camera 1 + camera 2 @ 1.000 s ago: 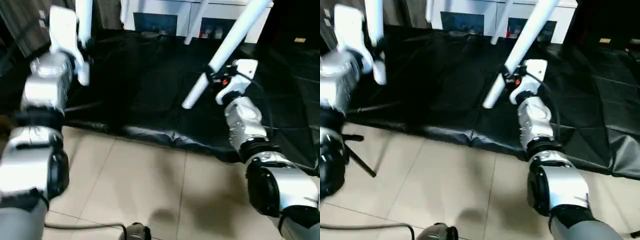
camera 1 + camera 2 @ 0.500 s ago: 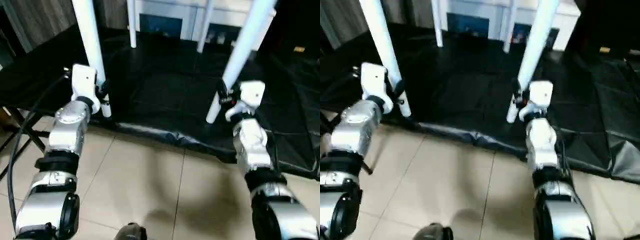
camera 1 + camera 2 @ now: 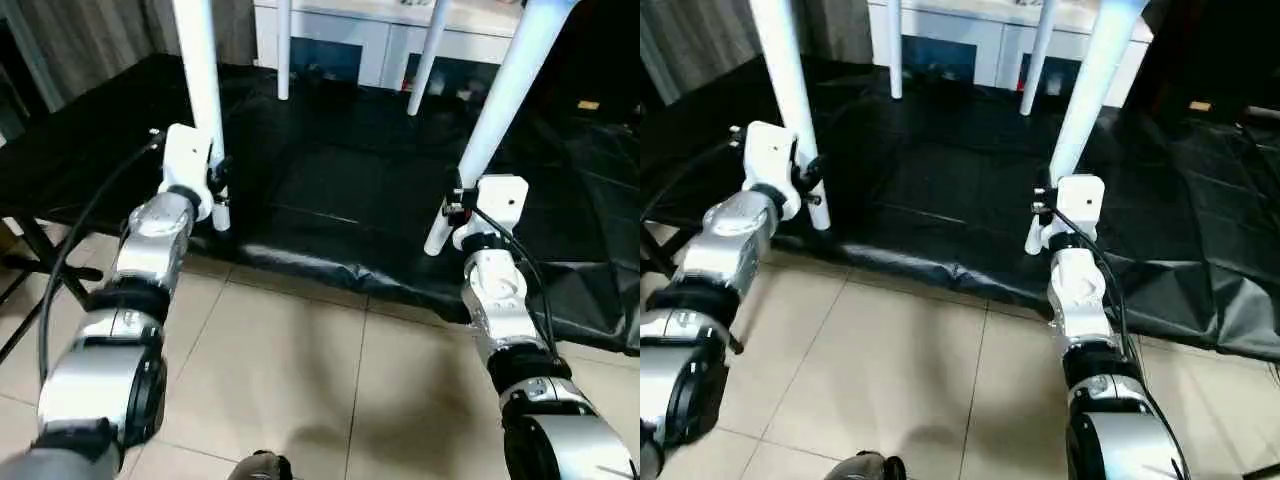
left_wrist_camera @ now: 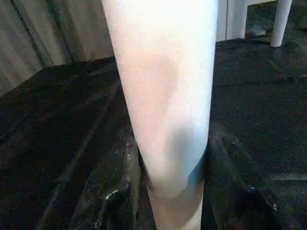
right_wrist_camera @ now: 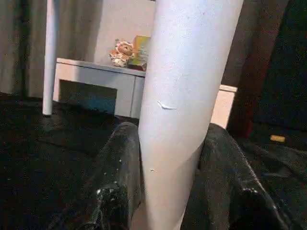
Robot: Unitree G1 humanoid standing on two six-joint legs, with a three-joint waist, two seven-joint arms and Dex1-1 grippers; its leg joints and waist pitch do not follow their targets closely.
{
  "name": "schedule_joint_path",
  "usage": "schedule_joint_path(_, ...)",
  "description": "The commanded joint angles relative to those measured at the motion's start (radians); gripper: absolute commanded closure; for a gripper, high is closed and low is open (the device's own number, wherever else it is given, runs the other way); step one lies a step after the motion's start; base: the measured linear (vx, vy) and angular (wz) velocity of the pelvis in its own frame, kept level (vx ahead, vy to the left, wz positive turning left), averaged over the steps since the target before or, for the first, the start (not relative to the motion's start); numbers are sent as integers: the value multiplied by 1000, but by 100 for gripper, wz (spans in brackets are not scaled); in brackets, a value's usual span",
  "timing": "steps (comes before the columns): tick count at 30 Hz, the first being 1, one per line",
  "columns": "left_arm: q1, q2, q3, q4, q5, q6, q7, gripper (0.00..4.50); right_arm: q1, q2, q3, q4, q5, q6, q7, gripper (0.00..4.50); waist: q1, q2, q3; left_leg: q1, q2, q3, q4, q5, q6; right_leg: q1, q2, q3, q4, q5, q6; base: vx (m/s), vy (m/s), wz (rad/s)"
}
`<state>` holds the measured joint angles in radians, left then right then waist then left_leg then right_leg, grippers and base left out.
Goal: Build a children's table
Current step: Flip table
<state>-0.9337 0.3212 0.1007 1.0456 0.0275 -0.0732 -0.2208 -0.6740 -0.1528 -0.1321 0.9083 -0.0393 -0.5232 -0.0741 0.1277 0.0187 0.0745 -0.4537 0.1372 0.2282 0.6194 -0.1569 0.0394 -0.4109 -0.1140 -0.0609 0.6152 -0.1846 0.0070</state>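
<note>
Children's table, all-white plastic with tapered tube legs, stands across the frame's upper half on black matting [image 3: 340, 200]. Left gripper [image 3: 215, 185] clamps the left leg [image 3: 200, 80], right gripper [image 3: 452, 215] the right leg [image 3: 500, 110]. Lower both evenly, keeping legs upright.

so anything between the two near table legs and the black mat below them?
Nothing visible. The left gripper and right gripper each clamp a near leg, whose tips hang over the mat's front edge, bare there.
</note>
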Motion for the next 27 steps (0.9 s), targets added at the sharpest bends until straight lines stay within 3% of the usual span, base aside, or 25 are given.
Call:
schedule_joint_path(1, -68, 11, -52, 7, 72, -62, 17, 291, -16, -20, 15, 32, -48, 17, -7, 301, -25, 22, -96, 100, 86, -69, -117, -590, -201, -9, -51, 29, -63, -184, -130, 0, 0, 0)
schedule_joint_path(5, -88, 8, -42, 84, 54, -84, 36, 291, -40, -14, 32, 34, -62, 20, -21, 301, -38, 27, -98, 95, 86, -71, -115, -580, -187, -3, -54, 28, -59, -149, -152, 0, 0, 0)
schedule_joint_path(11, -90, 2, -28, 156, 51, -124, 46, 291, -48, -5, 63, 28, -93, 18, -58, 301, -47, 22, -100, 86, 86, -67, -109, -508, -140, 6, -56, 29, -59, -117, -176, 0, 0, 0)
schedule_joint_path(16, -102, -4, -6, 187, 25, -143, 24, 291, -54, 19, 53, 41, -42, 17, -6, 301, -53, 26, -99, 89, 88, -67, -110, -514, -130, 7, -54, 29, -60, -128, -184, 0, 0, 0)
schedule_joint_path(17, -104, -1, -2, 192, 16, -143, -1, 221, -52, 32, 46, 33, -10, 4, 34, 266, -54, 27, -98, 88, 90, -68, -112, -525, -135, 6, -53, 28, -60, -136, -182, 0, 0, 0)
schedule_joint_path(20, -105, 4, -7, 192, 19, -144, -8, 219, -48, 42, 45, 20, 17, -13, 70, 228, -56, 26, -99, 84, 91, -71, -113, -536, -134, 11, -56, 29, -59, -139, -180, 0, 0, 0)
schedule_joint_path(23, -107, 6, -8, 187, 23, -160, -10, 179, -40, 50, 40, -1, 44, -25, 104, 196, -55, 24, -98, 88, 92, -69, -113, -532, -134, 6, -57, 30, -60, -138, -188, 0, 0, 0)
schedule_joint_path(27, -89, 16, 7, 147, 2, -193, -17, 162, 5, 51, 36, -94, 88, -50, 153, 165, -49, 28, -100, 85, 93, -68, -112, -494, -112, 10, -56, 29, -54, -76, -196, 0, 0, 0)
